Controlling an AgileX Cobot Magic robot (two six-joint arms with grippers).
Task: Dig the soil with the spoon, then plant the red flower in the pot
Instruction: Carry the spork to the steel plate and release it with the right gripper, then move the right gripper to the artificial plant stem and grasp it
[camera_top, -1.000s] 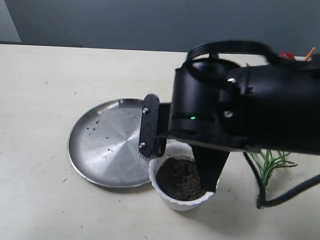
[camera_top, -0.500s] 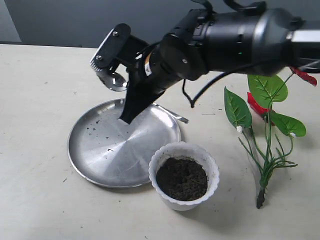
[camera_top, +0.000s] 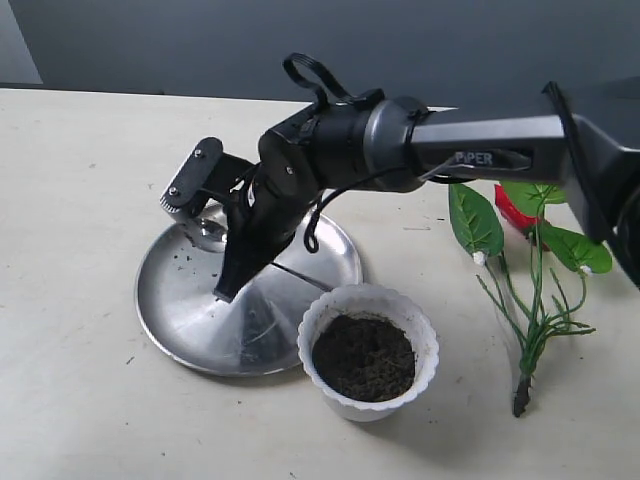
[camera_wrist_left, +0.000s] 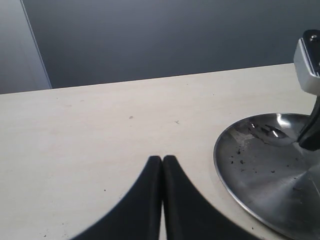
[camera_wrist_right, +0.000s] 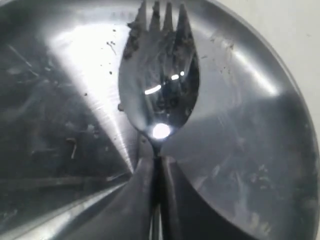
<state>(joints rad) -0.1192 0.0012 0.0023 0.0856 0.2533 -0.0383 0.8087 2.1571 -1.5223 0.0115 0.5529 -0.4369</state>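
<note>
My right gripper is shut on the thin handle of the silver spoon. The spoon's tined bowl, smeared with dark crumbs, sits low over the far left part of the steel plate; I cannot tell whether it touches. The white scalloped pot stands at the plate's near right edge and holds the dark soil. To the pot's right, the red flower lies on the table. My left gripper is shut on nothing, over bare table beside the plate.
Specks of soil dot the plate. The right arm stretches across the table from the right, above the flower's leaves. A dark wall runs behind the table's far edge.
My right gripper has carried the spoon from the pot up and left, then down over the plate. The flower, hidden by the arm before, now shows.
</note>
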